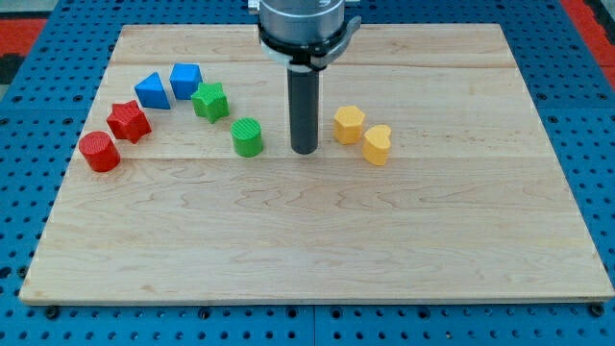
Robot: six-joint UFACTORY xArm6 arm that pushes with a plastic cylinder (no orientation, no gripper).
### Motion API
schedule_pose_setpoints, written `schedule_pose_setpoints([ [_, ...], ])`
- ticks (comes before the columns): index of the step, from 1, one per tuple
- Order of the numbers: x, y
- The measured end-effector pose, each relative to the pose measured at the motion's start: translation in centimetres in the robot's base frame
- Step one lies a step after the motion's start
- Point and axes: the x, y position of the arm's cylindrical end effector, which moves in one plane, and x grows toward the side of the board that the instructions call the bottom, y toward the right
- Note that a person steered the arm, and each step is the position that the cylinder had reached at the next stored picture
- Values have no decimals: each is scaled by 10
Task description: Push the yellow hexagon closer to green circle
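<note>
The yellow hexagon (349,124) lay flat on the surface just to the view's right of my tip (304,151), a small gap apart and slightly toward the view's top. The green circle (247,136), a short ribbed cylinder standing upright, sat on the view's left of my tip, a little farther off, so my tip stood between the two.
</note>
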Motion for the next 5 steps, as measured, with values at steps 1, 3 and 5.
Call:
schedule_pose_setpoints([
  [1, -1, -32],
  [3, -7, -57],
  [5, -55, -7],
])
